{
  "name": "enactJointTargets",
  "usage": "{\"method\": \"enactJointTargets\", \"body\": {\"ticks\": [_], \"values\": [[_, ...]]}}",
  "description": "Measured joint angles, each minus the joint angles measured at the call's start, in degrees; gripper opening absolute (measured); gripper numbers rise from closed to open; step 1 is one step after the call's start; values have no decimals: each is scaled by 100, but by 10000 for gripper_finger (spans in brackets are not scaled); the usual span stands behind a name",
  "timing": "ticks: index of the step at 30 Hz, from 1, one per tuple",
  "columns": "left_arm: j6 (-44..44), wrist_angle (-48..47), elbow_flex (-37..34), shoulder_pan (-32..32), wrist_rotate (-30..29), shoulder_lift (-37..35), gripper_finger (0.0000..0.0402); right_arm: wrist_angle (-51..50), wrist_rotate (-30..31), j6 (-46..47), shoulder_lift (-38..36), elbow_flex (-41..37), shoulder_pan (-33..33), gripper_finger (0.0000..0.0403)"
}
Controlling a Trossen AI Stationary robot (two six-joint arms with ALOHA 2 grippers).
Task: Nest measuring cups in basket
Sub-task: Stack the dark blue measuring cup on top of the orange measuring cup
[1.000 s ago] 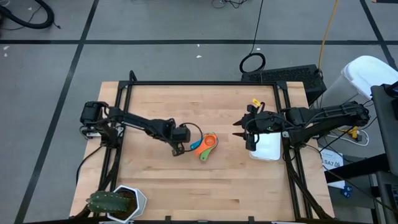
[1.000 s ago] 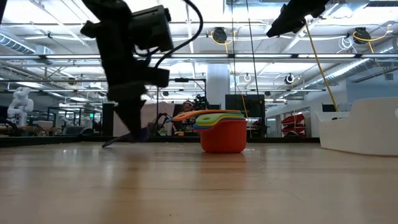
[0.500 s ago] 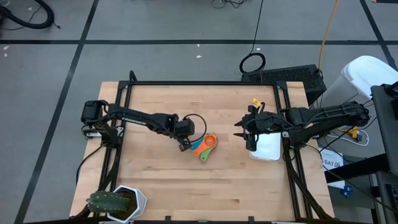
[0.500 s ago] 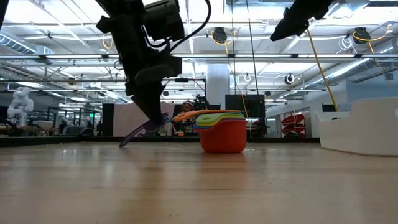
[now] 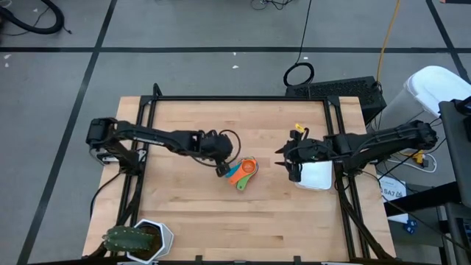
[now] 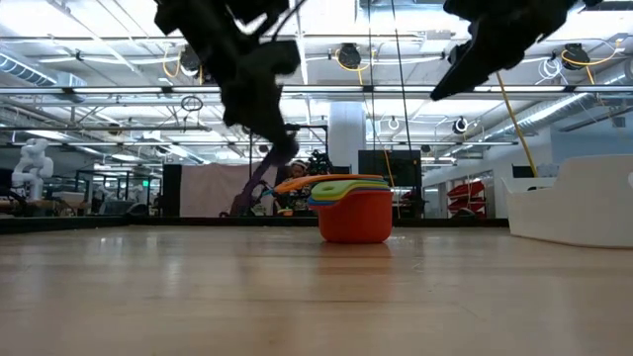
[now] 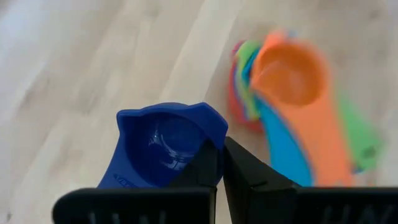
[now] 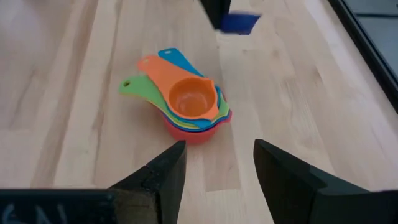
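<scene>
The left gripper (image 7: 219, 163), clamped on the rim of a small dark blue plastic measuring cup (image 7: 163, 144), carries it just beside the nested stack of coloured plastic cups (image 5: 243, 173) mid-surface. Next it likely needs centring over the orange cup (image 8: 191, 97), then release. The right gripper (image 8: 216, 163) hangs parted and empty near the shallow white rectangular basket (image 5: 318, 177).

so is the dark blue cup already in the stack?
No, the left gripper holds the dark blue cup above the wood, apart from the nested stack.
</scene>
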Motion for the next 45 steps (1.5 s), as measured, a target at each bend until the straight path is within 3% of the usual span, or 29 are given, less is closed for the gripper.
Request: {"method": "enactJointTargets", "body": {"ticks": [7, 13, 18, 22, 26, 36, 40, 45], "values": [[-170, 831, 0, 4, 590, -662, 8, 462, -2, -230, 0, -135, 2, 178], [-985, 1369, 2, -93, 695, -559, 8, 731, -2, -318, 2, -134, 2, 178], [-1473, 1256, -1, -197, 708, -515, 9, 710, -2, -355, 2, -135, 2, 178], [-1600, 268, 338, -197, 482, -508, 8, 687, -2, -484, 2, -135, 4, 178], [-1488, -561, 1167, -264, 409, -184, 8, 688, -1, -604, 2, -134, 4, 178], [-1063, -3511, 3652, -382, 337, 1510, 8, 413, -2, -602, 0, -133, 4, 178], [-1062, -3934, 4268, -400, 388, 2006, 8, 182, -2, -541, -7, -131, 4, 178], [-1043, -3822, 4705, -400, 398, 2312, 13, -268, -2, -490, -183, -133, 4, 178]]}}
